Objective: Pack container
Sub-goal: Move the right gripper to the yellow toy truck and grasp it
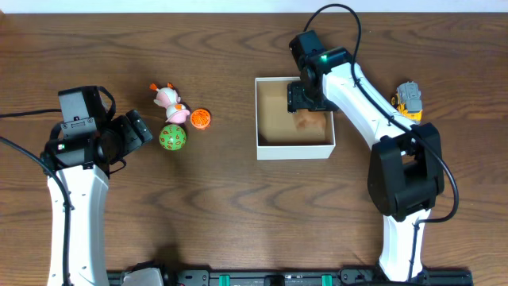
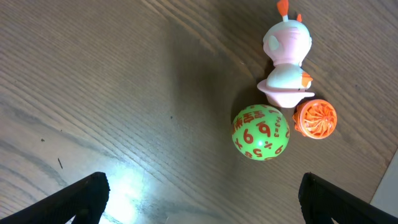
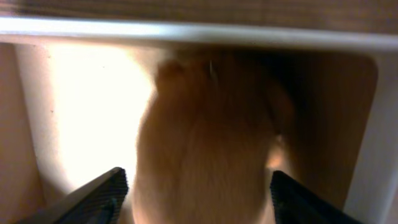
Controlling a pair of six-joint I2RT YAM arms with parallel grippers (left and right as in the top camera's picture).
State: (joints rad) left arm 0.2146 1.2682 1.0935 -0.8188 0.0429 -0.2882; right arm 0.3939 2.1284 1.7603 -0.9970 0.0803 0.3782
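Note:
The container (image 1: 294,150) is a square shallow box with white walls and a brown inside, at the middle right of the table. My right gripper (image 1: 300,102) is down inside it, open, its fingers either side of a brown furry toy (image 1: 311,121). The right wrist view shows the toy (image 3: 205,143) between the spread fingers (image 3: 199,199), with the box's white wall (image 3: 186,31) beyond. My left gripper (image 1: 143,131) is open and empty above the table, just left of a green numbered ball (image 1: 172,137).
A pink-and-white duck-like toy (image 1: 169,102) and an orange ribbed ball (image 1: 200,119) lie beside the green ball; the left wrist view shows the ball (image 2: 260,132), the duck (image 2: 286,62) and the orange ball (image 2: 315,118). A yellow-grey toy vehicle (image 1: 409,98) lies at the right.

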